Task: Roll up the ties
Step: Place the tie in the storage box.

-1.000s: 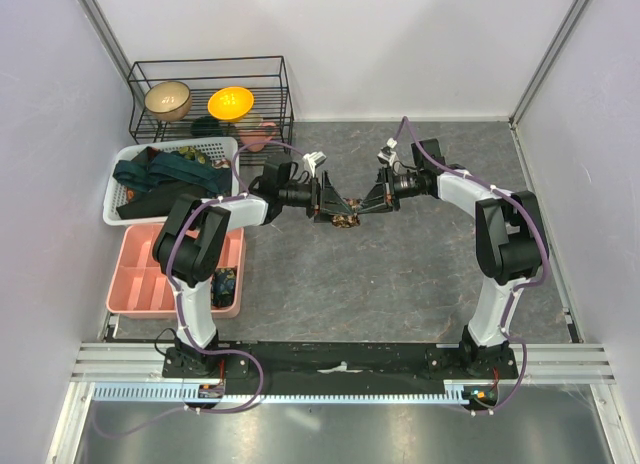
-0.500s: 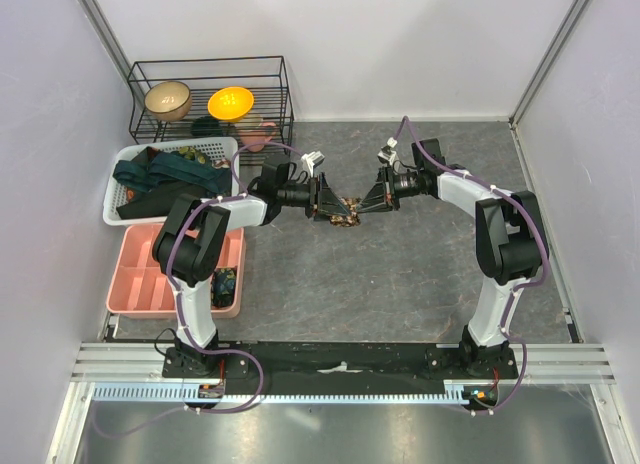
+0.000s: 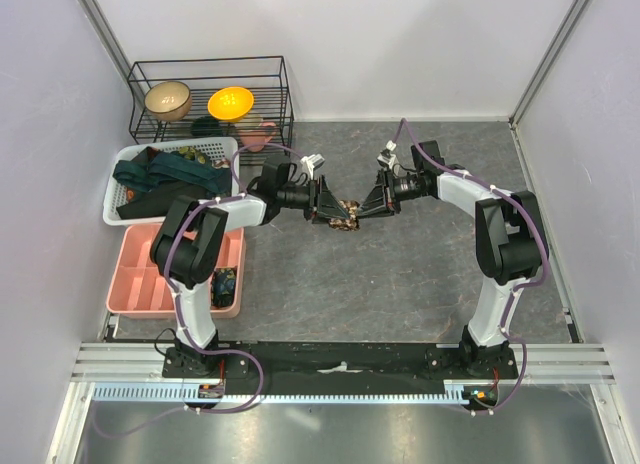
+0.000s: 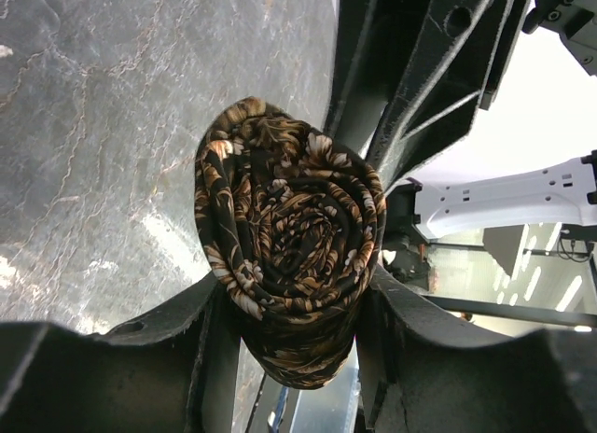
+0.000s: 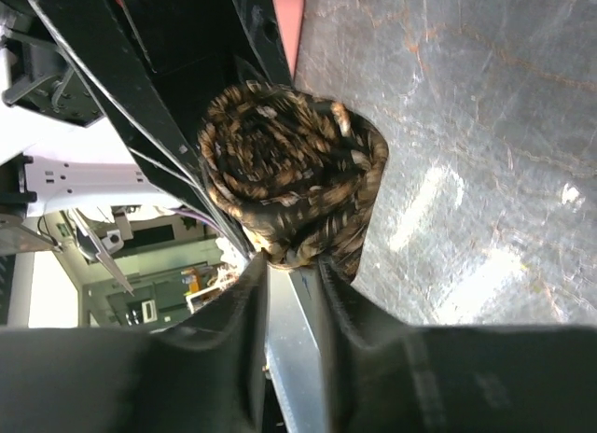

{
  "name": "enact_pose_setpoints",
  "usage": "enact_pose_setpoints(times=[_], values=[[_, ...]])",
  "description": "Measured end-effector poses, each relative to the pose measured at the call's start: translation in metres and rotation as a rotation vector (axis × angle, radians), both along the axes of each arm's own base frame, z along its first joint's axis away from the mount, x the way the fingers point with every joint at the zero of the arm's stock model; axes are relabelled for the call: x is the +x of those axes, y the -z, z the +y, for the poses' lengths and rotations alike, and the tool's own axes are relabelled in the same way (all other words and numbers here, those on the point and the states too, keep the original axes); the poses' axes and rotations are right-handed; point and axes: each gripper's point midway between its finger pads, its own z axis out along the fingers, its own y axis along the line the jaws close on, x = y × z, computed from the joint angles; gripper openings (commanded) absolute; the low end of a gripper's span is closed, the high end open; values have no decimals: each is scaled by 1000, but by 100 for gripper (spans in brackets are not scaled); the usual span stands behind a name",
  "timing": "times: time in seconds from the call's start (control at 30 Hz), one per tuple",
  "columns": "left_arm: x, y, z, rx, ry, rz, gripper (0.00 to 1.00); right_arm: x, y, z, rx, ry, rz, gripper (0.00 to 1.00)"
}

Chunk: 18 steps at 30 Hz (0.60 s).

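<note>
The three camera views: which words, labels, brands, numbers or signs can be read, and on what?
None can be read. The coiled brown-and-tan patterned fabric tie shows only its print, no label. Background clutter in the right wrist view is too blurred to read.

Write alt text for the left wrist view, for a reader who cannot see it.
A brown-and-tan tie, rolled into a tight coil with its spiral end facing the camera, is clamped between the left gripper's two black fingers at the bottom. The right gripper's fingers reach in from the upper right to the coil's edge; a grey marbled table fills the left.
</note>
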Motion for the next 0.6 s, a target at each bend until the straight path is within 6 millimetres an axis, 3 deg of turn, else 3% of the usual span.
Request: enact_pose_setpoints(times=[0.17, 0.27, 0.43, 0.6], values=[[-2, -5, 11, 40, -10, -32, 2, -6, 3, -2, -15, -18, -1, 66], [-7, -6, 19, 82, -2, -53, 2, -8, 2, -4, -25, -30, -9, 98], [-20, -8, 43, 175, 12, -91, 2, -4, -3, -8, -79, -56, -79, 98], [-31, -16, 93, 269, -9, -118, 2, 3, -4, -16, -163, -80, -175, 98]])
